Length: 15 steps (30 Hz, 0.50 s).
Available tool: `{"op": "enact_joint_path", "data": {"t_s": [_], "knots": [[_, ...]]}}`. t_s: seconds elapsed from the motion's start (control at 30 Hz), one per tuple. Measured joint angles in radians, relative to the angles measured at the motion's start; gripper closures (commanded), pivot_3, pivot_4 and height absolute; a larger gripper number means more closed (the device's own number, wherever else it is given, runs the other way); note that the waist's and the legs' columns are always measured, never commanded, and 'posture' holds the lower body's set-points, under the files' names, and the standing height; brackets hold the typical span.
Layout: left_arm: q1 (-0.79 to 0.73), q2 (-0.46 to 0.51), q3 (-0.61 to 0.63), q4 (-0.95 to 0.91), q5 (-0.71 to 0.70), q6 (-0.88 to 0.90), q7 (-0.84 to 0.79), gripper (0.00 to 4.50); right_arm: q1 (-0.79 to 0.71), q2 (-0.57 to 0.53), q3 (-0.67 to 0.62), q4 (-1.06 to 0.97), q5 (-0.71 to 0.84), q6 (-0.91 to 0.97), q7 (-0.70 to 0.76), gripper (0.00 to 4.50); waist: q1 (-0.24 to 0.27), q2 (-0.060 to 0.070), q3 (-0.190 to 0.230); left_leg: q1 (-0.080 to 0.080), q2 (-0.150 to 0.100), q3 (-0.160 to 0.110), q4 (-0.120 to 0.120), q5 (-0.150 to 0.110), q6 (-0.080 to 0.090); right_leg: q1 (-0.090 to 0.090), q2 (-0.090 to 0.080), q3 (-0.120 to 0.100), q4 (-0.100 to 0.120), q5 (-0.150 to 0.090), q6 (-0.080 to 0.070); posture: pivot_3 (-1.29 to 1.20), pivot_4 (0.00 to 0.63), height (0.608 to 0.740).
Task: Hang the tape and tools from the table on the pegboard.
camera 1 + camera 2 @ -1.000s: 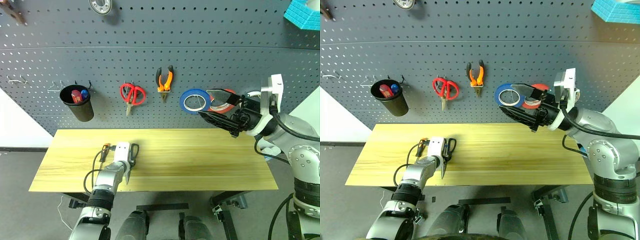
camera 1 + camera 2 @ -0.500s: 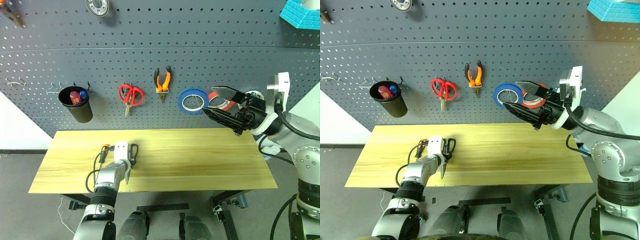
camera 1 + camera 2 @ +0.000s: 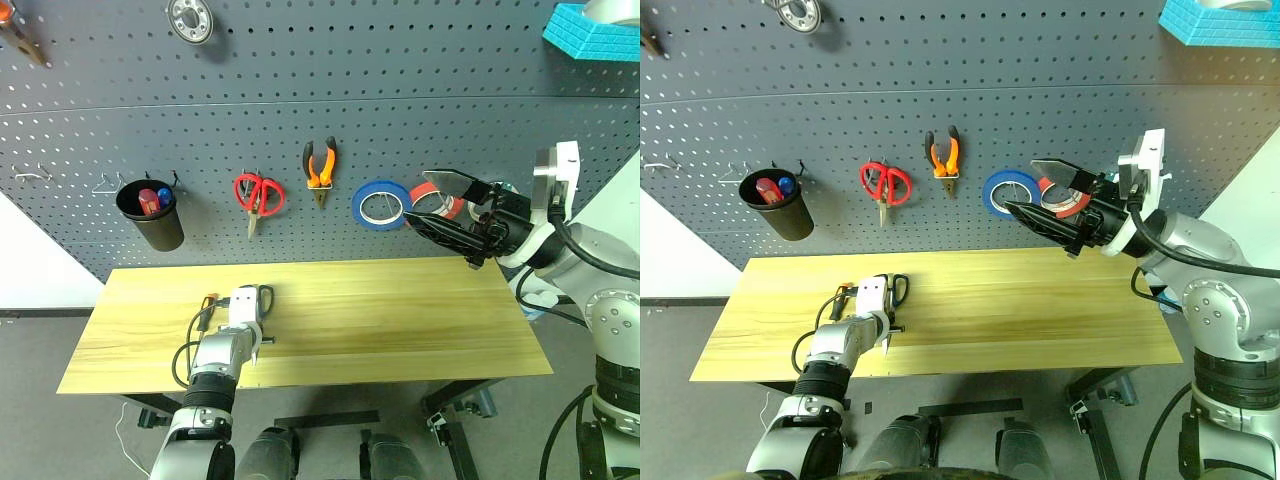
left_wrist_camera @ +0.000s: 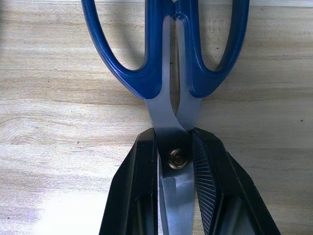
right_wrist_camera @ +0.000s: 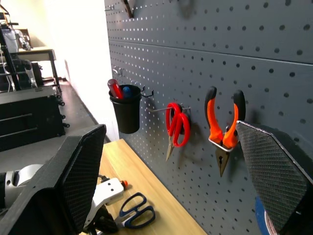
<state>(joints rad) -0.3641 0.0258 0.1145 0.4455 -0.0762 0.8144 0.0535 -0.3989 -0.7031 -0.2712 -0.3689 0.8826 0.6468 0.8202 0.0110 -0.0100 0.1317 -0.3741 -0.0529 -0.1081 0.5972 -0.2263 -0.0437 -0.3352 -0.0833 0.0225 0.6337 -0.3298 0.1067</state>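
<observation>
Left gripper [image 4: 175, 161] clamped on the blue-handled scissors [image 4: 166, 58] right at the pivot screw, blades lying between the two black fingers [image 4: 139, 186], handle loops pointing away toward the pegboard [image 3: 400, 60]. Scissors flat on the desk [image 3: 400, 310], near its left front part, with the orange-and-black screwdriver [image 3: 207, 303] just beside them. Pliers [image 3: 319, 170] already on a hook, next to red scissors [image 3: 256, 195], a blue roll [image 3: 381, 204] and a red roll [image 3: 440, 200]. Whitish tape ring not made out for certain.

Right gripper [image 3: 440, 200] spread wide and empty, held up just in front of the red roll.

Risks from here, as a judgement:
- Grip across the pivot is narrow and on smooth metal — scissors likely to swing or slip once lifted, handles drooping.
- Blades may scissor apart under the squeeze, shifting the hold.
- Lifting may nudge the screwdriver, so close alongside.
- A swinging loop would be hard to thread onto a thin hook — a miss could drop the scissors back on the desk or past its edge.
- Wide right gripper near the hung rolls could knock one off.
</observation>
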Motion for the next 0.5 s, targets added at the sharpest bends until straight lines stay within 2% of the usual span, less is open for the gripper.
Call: {"op": "enact_joint_path", "data": {"t_s": [0.27,0.5], "knots": [[0.003,-0.004,0.0,-0.006,-0.002,-0.001,-0.015,3.85,0.0,0.003,0.012,0.001,-0.016,-0.008,-0.002,0.0,0.001,0.0,0.0,0.0,-0.001,0.0,0.0,-0.001,0.001,0.0,-0.001,0.0,-0.001,-0.001,0.001,-0.02,0.131,0.738],[0.044,0.015,-0.036,-0.036,0.002,-0.079,-0.112,3.85,0.002,0.008,0.022,0.002,-0.032,-0.015,-0.009,0.0,0.003,0.0,0.0,-0.002,-0.003,0.0,-0.001,-0.001,0.002,-0.001,-0.004,0.0,-0.003,-0.001,0.001,-0.02,0.13,0.738]]}}
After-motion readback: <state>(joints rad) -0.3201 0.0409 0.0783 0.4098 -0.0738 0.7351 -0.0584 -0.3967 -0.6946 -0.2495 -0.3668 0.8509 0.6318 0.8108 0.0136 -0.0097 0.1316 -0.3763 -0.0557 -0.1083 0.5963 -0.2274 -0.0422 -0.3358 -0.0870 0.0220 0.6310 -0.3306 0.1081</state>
